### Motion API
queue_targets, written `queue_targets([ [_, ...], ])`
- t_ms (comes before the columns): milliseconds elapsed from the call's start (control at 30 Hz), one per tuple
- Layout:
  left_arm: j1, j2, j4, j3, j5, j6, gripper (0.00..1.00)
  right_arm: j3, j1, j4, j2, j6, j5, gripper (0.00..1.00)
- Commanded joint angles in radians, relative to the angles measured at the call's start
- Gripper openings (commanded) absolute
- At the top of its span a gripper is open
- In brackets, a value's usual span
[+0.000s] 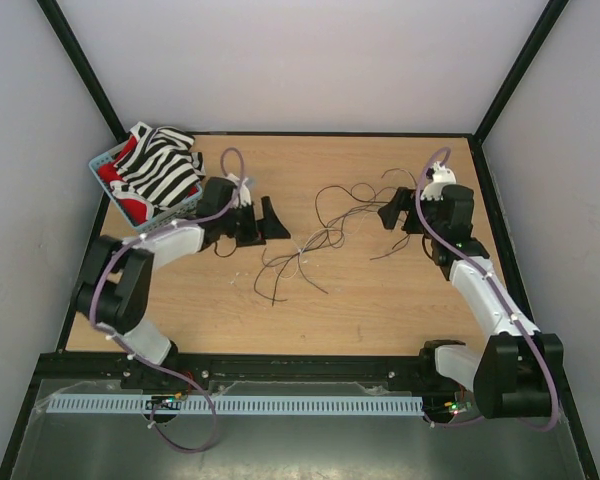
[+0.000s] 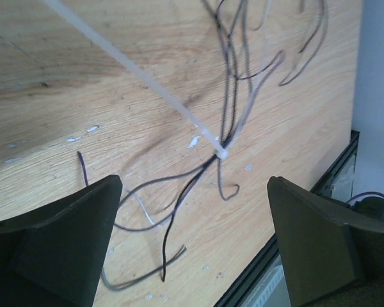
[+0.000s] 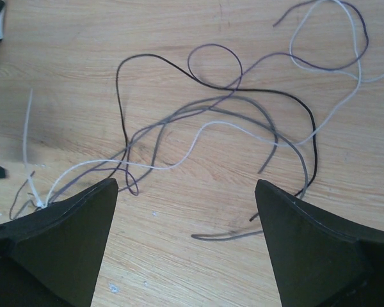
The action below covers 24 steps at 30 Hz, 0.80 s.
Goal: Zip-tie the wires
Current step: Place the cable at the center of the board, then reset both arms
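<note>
While the left fingers [image 2: 57, 243] and right fingers [image 3: 307, 249] stand spread, holding nothing, the wires [image 1: 300, 250] lie on the desk [image 1: 400, 305] between both arms, bundled at one point by a pale zip tie [image 2: 221, 154].

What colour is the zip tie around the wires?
Whitish, translucent zip tie; clearest in left wrist view.

Lab enclosure: white walls [image 1: 310, 60], black frame [image 1: 78, 62]
</note>
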Motion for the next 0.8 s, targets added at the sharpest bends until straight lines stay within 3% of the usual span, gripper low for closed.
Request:
queue_targets([
  [0,0.079,-0.184,0.036,-0.05,0.034,0.068,0.99,-0.065,-0.011,0.07,-0.03,0.01,0.048,0.99],
  [167,0.175,-0.414,0.048,-0.178,-0.083,0.156,0.99,-0.184,-0.01,0.181,-0.042,0.038,0.15,0.99],
  [333,0.203,-0.575,0.081,-0.3,-0.411,0.234,0.99,-0.348,-0.01,0.39,-0.054,0.005,0.31,0.99],
  [533,0.207,-0.605,0.132,-0.377,-0.728,0.375,0.99,-0.435,-0.011,0.593,0.053,-0.078,0.376,0.99],
  [633,0.236,-0.594,0.136,-0.377,-0.802,0.406,0.99,-0.491,-0.011,0.779,0.129,-0.063,0.369,0.99],
  [767,0.248,-0.566,0.238,-0.406,-0.832,0.512,0.99,-0.514,-0.002,0.906,0.16,-0.075,0.356,0.99],
])
